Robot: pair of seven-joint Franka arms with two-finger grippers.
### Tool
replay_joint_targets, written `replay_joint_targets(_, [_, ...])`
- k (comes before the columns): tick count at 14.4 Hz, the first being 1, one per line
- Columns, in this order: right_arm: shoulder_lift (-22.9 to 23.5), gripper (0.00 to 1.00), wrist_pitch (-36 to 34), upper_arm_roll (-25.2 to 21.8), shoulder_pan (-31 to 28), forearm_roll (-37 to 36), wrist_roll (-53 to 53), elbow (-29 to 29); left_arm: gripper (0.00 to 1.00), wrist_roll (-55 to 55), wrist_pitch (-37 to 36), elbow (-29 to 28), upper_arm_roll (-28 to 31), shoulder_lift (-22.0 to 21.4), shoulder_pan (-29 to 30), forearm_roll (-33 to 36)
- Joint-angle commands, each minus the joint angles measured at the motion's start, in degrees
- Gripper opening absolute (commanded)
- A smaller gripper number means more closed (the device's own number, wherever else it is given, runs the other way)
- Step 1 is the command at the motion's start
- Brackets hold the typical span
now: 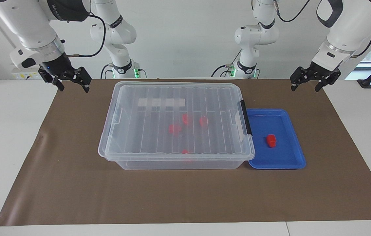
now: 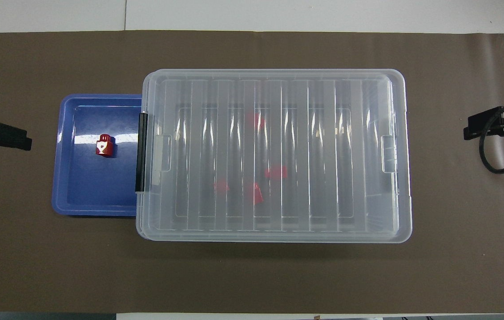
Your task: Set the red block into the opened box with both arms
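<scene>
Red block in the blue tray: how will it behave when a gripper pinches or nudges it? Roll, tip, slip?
The red block looks like glossy hard plastic, so probably stiff, light and somewhat slippery to pinch. It is oblong with a narrower stub, lying flat on the blue tray, so it should slide rather than roll. On that smooth, shiny floor a nudge may send it skating toward the rim.

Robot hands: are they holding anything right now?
No. The left gripper and right gripper both hang open and empty. The red block lies in the blue tray.

Facing and overhead cameras share the box (image 1: 175, 131).
</scene>
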Motion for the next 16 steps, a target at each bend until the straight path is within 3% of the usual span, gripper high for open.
replay_joint_targets(1, [-0.58,1.00,0.80,0.30,-0.49,0.04,-1.14,-0.88,1.00,-0.02,-0.38,-1.19,-0.13,-1.40,0.51,-0.63])
replay_joint_targets(8, [-0.93,1.00,2.90,0.39,-0.58,0.65,-1.15,-2.36,1.00,-0.02,-0.38,-1.19,-0.13,-1.40,0.51,-0.63])
replay_joint_targets(9, [-1.80,1.00,4.82,0.39,-0.49,0.83,-1.06,-4.12,1.00,-0.02,-0.38,-1.19,-0.13,-1.40,0.51,-0.63])
replay_joint_targets(12, [-6.28,1.00,17.90,0.48,0.03,2.57,-0.88,-16.58,1.00,-0.02,-0.38,-1.19,-0.13,-1.40,0.51,-0.63])
replay_joint_targets(16, [-2.70,1.00,23.46,1.27,1.52,3.82,2.44,-18.55,1.00,-0.02,-0.38,-1.19,-0.13,-1.40,0.51,-0.63])
